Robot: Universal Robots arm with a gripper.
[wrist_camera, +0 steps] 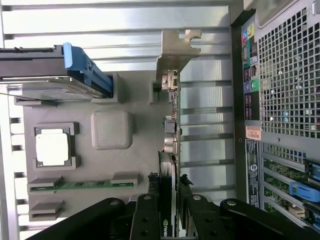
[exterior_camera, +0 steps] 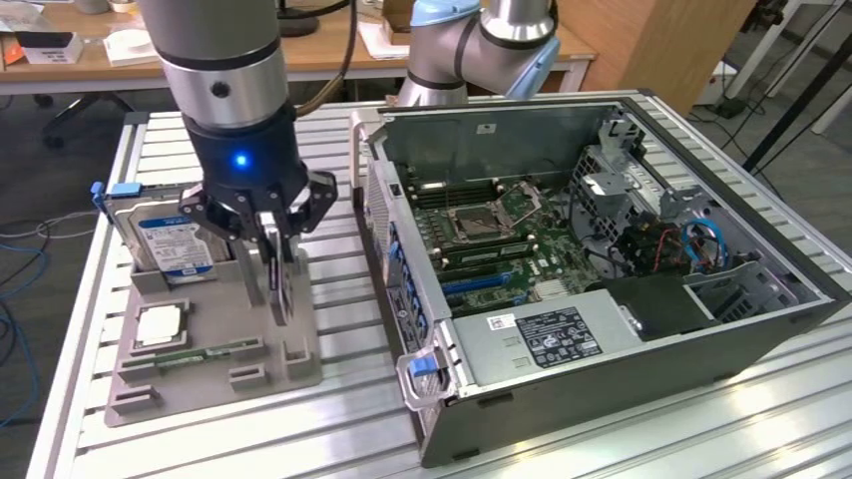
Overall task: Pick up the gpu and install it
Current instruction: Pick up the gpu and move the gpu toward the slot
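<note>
Snagging looks the likeliest trouble: from the exterior view's left, the hard drive (exterior_camera: 167, 235) stands near the gpu (wrist_camera: 171, 127), which hangs on edge above the grey holder (exterior_camera: 213, 384) with the fingers (wrist_camera: 146, 217) pinching its top edge, so a tilted lift could jam it, though bare counter (exterior_camera: 359, 329) lies before the computer case (exterior_camera: 506, 145).

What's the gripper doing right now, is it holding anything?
Gripper: closed on the gpu, which is held upright above the grey tray.
</note>
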